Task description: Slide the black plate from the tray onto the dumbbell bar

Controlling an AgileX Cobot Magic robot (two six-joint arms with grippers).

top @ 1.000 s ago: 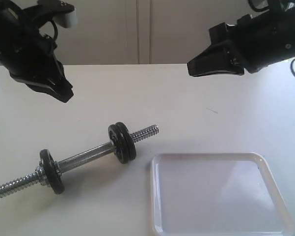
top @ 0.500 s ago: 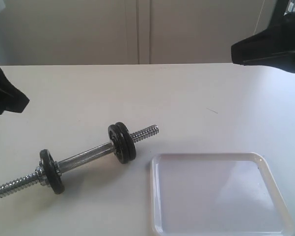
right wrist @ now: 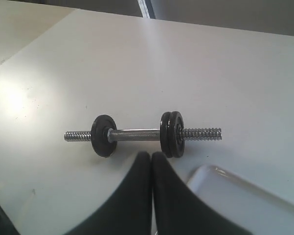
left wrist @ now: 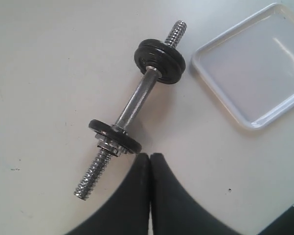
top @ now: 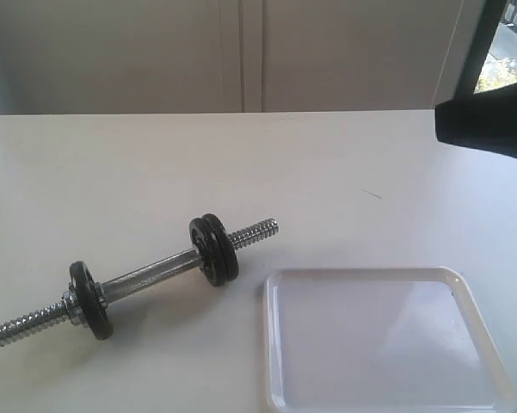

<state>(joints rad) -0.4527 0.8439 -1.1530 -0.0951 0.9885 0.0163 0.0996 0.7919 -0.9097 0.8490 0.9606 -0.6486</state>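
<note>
Outside the exterior view, left claw (left wrist: 149,157), tips together

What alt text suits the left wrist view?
A chrome dumbbell bar lies on a white table, one black disc near one end, a pair of discs near the other. A white tray sits nearby; the shut black tool shows in front.

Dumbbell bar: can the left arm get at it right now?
Probably yes: nothing stands between the shut left gripper and the dumbbell bar; the jaws must open first.
</note>
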